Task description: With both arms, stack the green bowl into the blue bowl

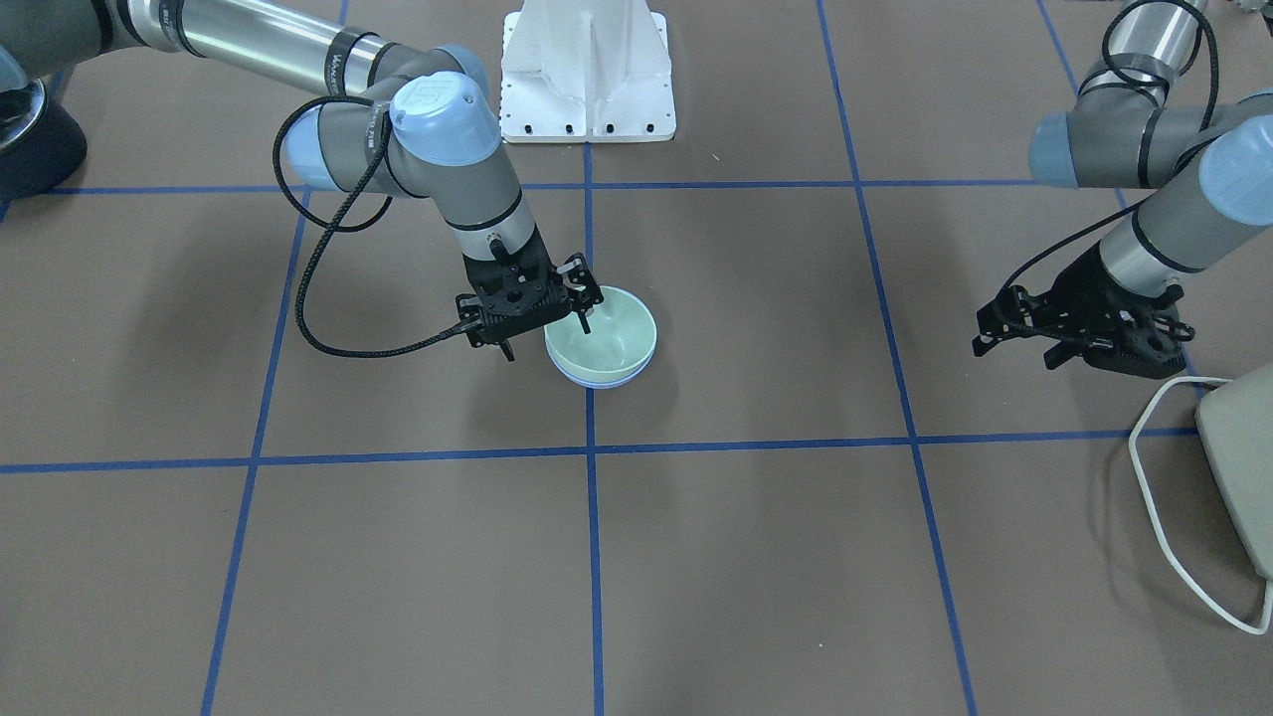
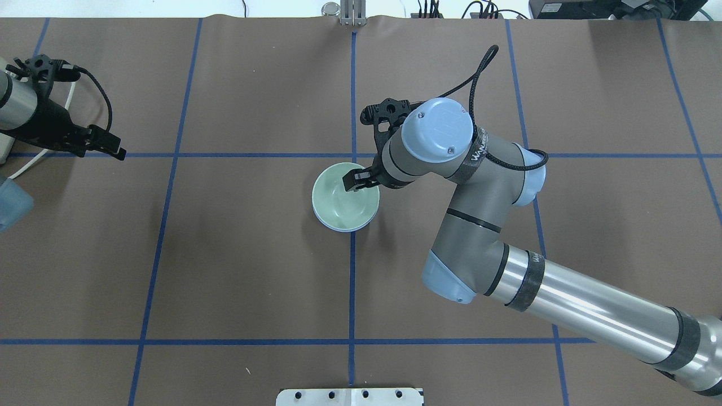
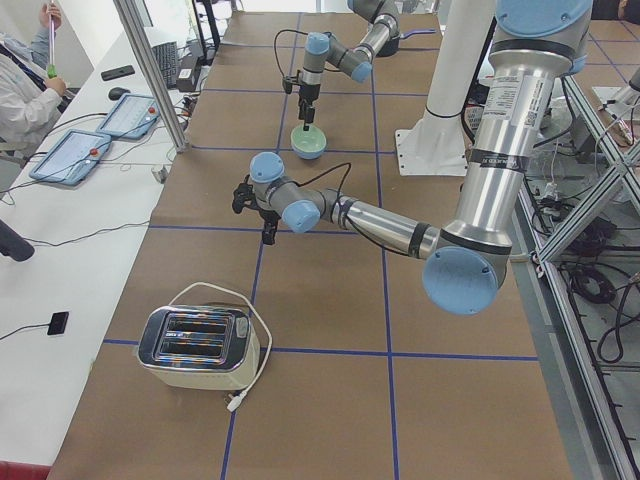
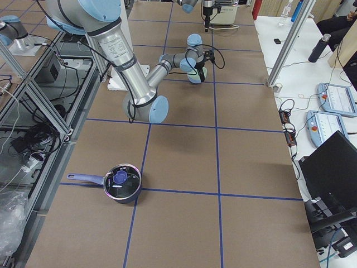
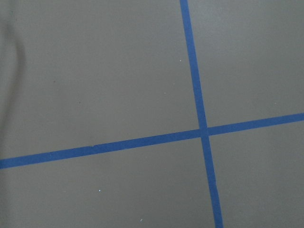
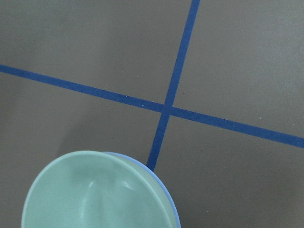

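Green bowl sat nested in the blue bowl!
Your right gripper stood open astride the rim, gripping nothing; the left gripper was spread, too.

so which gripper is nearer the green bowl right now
Right. The right gripper straddles the green bowl at its rim, one of its jaws inside it; the left gripper hangs far off toward the robot's left.

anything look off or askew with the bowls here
Nothing stands out: the small pale mint-green glossy bowl sits upright, nested in the light periwinkle-blue glossy bowl, nothing spilled or cracked. The right gripper straddles its rim, jaws apart.
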